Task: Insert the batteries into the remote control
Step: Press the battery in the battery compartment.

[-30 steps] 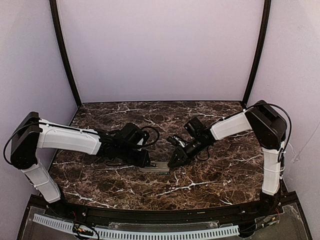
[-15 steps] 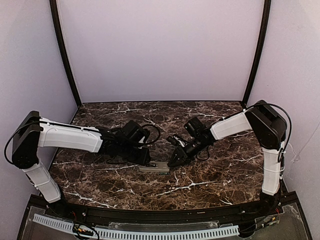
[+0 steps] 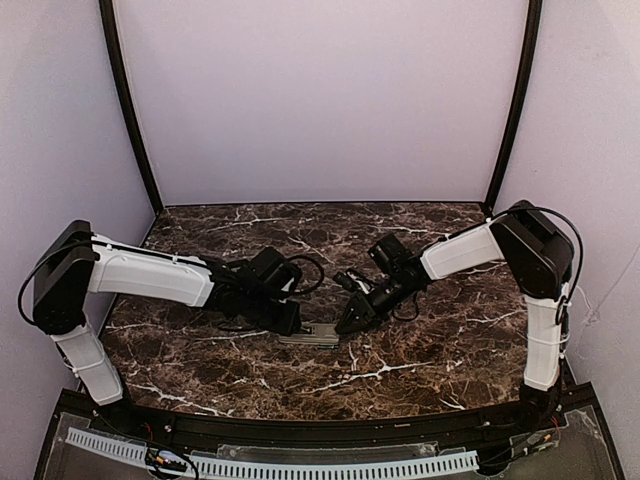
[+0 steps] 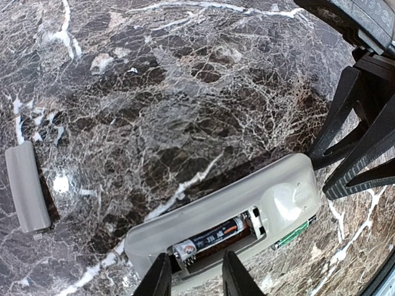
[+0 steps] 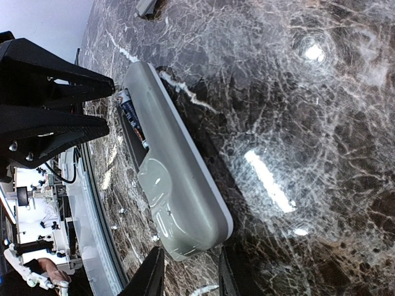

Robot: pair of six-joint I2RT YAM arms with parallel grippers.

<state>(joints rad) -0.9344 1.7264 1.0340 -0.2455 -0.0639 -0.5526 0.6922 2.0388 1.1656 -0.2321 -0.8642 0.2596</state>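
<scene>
I am stretching both arms inward over the counter [image 3: 420,360] so that they are meeting near its middle. My left arm [image 3: 150,280] is lying long and low from the left, elbow sharply bent. My right arm [image 3: 460,250] is folding down from its tall shoulder at the right, forearm slanting toward the centre.

My left tool [image 4: 196,256] is pointing down at the long edge of the remote control [image 4: 271,197]. Its fingers are apart, both near the open battery bay, gripping nothing. My right tool [image 5: 191,253] is also standing apart. Its two black tapered fingers [image 4: 338,117] are spreading in a V with their tips at the remote's rounded end (pressing on it or only just beside it, I cannot tell).

The remote control is lying back-up on the counter between the two tools. It is a flat greyish plastic slab with rounded corners and a smooth matte skin. In its bay one battery [image 4: 213,236] is lying lengthwise, a slim dark cylinder with printed lettering and a bright metal end. A small green-tinted piece [image 4: 292,234] is peeking out at the remote's edge nearer the right tool; I cannot tell what it is.

The counter is glossy dark-brown marble veined with white, catching lamp glare. The grey bay cover [image 4: 26,185], a narrow rounded strip, is lying flat on the counter, well apart from the remote. Pale lilac walls [image 3: 320,100] and black posts [image 3: 125,110] are enclosing the counter.
</scene>
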